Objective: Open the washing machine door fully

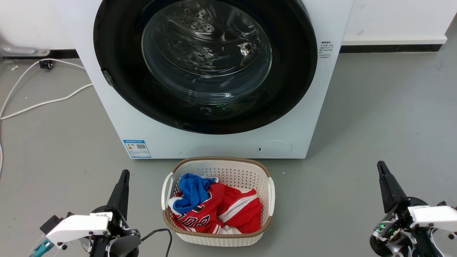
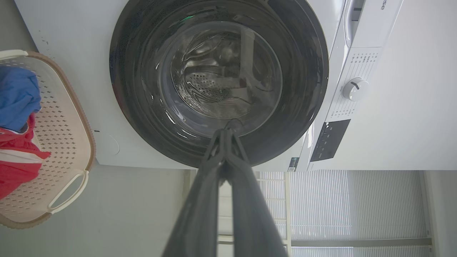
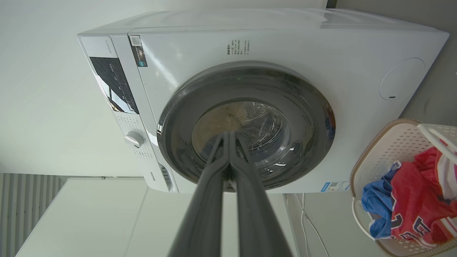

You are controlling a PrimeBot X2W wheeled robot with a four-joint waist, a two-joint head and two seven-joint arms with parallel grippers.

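- Washing machine door [image 1: 205,64], head view: shut flush in white washer [image 1: 221,144] front, small grey catch [image 1: 108,78] on its rim, robot's left. Left pincer [image 1: 124,178] and right pincer [image 1: 382,171] closed, empty, well back either side of basket [image 1: 217,165] on floor [image 1: 375,107]. Risk: arm reaching in clips basket.
- Left wrist view: left pincer [image 2: 226,134] tips pressed together, aimed at door [image 2: 219,82] glass. Risk: closed tips can't hook rim; glossy ring, likely slip.
- Right wrist view: right pincer [image 3: 228,137] shut, nothing held, door [image 3: 246,125] well ahead. Risk: pulling away from catch side just strains hinge.

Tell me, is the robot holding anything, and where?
Nothing is held. The left tool and right tool are shut, empty, short of the washing machine door.
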